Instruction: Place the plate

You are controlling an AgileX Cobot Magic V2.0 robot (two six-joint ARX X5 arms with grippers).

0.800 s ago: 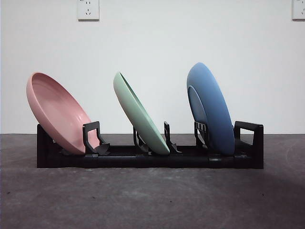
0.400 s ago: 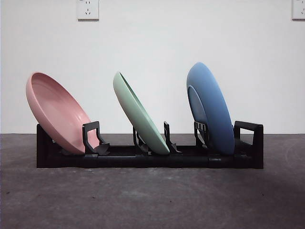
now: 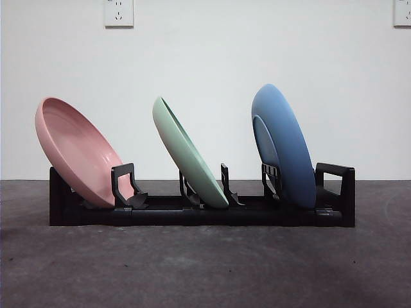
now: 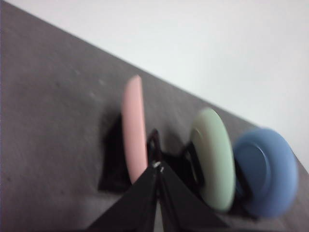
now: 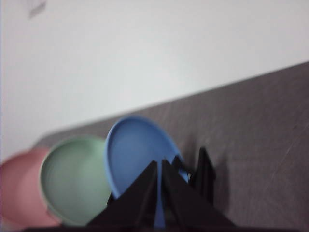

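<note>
A black dish rack (image 3: 199,215) stands on the dark table and holds three plates on edge. The pink plate (image 3: 77,151) leans at the left end, the green plate (image 3: 188,154) in the middle, the blue plate (image 3: 284,146) at the right end. Neither arm shows in the front view. My left gripper (image 4: 158,167) is shut and empty, held back from the pink plate (image 4: 134,128), with the green plate (image 4: 214,157) and blue plate (image 4: 265,171) beyond. My right gripper (image 5: 159,164) is shut and empty, held back from the blue plate (image 5: 135,147), beside the green plate (image 5: 75,181) and pink plate (image 5: 19,191).
A white wall rises behind the table, with power sockets (image 3: 119,13) high on it. The rack's right end has an upright handle (image 3: 339,186) past the blue plate.
</note>
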